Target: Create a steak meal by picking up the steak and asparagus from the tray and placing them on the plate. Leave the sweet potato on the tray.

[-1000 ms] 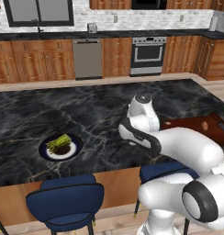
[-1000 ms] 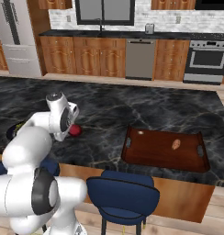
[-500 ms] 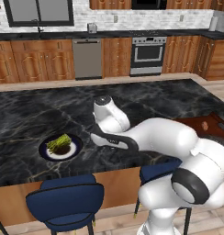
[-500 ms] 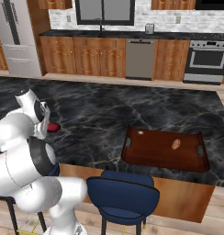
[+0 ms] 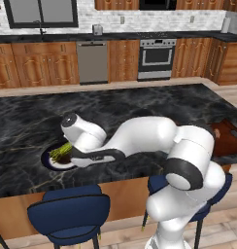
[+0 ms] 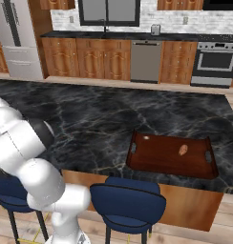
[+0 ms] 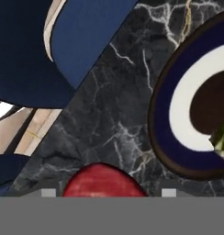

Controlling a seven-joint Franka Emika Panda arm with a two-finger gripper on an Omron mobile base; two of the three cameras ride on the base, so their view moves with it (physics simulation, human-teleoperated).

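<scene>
In the hand view my gripper is shut on the steak, a dark red lump between the two finger tips. It hangs over the dark marble counter just beside the plate, whose navy rim, white ring and brown centre lie to the right. The asparagus lies on the plate. In the left base view my arm reaches left, with the hand above the plate where the asparagus rests. The tray sits far to the right with the sweet potato on it.
Blue stools stand along the counter's front edge, and one seat shows below the counter edge in the hand view. The black marble island stretches back toward the wooden cabinets and the oven.
My arm has swung left across the counter from near the tray to the plate, carrying the steak with it. The tray and sweet potato have stayed put.
</scene>
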